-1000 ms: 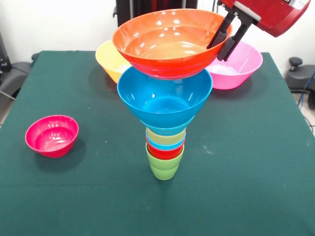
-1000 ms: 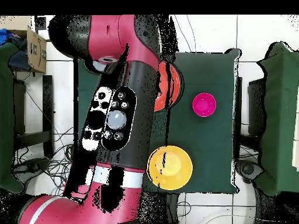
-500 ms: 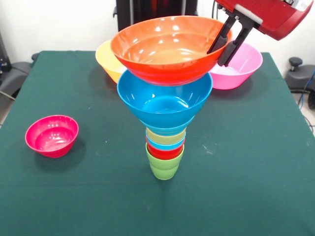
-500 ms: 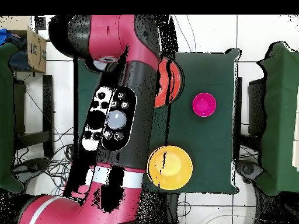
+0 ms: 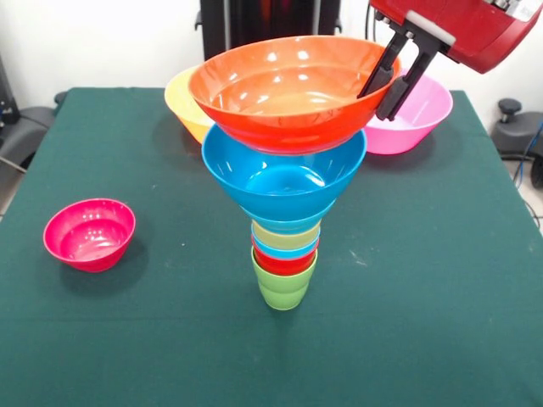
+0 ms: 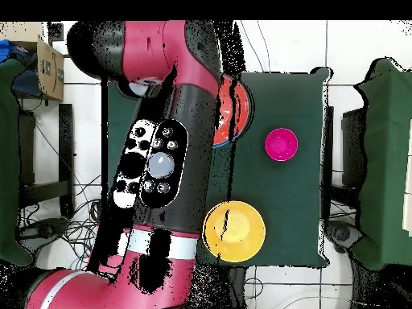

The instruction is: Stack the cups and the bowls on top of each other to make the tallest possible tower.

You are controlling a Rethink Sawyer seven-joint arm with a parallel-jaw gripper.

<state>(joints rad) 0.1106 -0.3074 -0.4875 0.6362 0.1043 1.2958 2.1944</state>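
one red-orange bowl (image 5: 288, 89) pinched at its rim by gripper (image 5: 384, 85) over tower (image 5: 284, 216); looked light, slick, rim grip prob. best.

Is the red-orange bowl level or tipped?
Tipped: the red-orange bowl, gripped by the hand at its rim, sits higher on that side above the blue bowl.

So the gripper (image 5: 389, 78) has shifted a bit, taking the red-orange bowl (image 5: 284, 89) with it. A second ago the bowl sat above the blue bowl (image 5: 284, 178); now it rides just as high above it and a touch nearer the front camera.
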